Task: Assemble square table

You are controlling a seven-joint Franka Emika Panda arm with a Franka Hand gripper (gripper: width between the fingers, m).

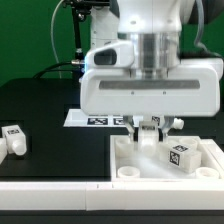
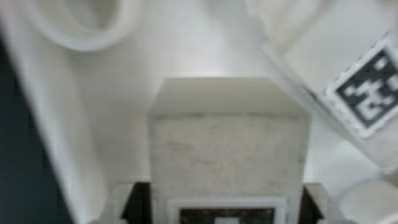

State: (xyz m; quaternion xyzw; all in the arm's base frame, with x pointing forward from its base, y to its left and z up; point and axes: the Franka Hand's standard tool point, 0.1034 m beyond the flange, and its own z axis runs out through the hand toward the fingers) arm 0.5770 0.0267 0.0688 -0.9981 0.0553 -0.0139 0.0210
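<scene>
Judging from how the parts lay, the square table was at an early stage: no leg could be seen standing in any corner hole (image 1: 128,172) of the tabletop (image 1: 116,152). The tabletop sat rim-up on the black counter (image 1: 50,110), at the exterior view's lower right. The gripper (image 1: 147,128) hung just over the tray's inside, its fingers narrow and apparently clamped on one short white held leg (image 2: 222,130), which filled the space between them in the wrist view. A second leg (image 1: 178,155) lay loose inside the tray just beside it. A third leg (image 1: 14,140) rested well apart on the counter, at the exterior view's left. A fourth was partly in view beside it, at the view's left edge. By my reckoning nearly everything remained: seating the held leg in a hole, then fetching and fitting the others.

As for writing, none could be read. The legs bore black-and-white square tags, and the marker board (image 1: 98,120) behind the arm carried more of them. The held leg's tag was only partly visible. No brand or lettering was legible anywhere.
</scene>
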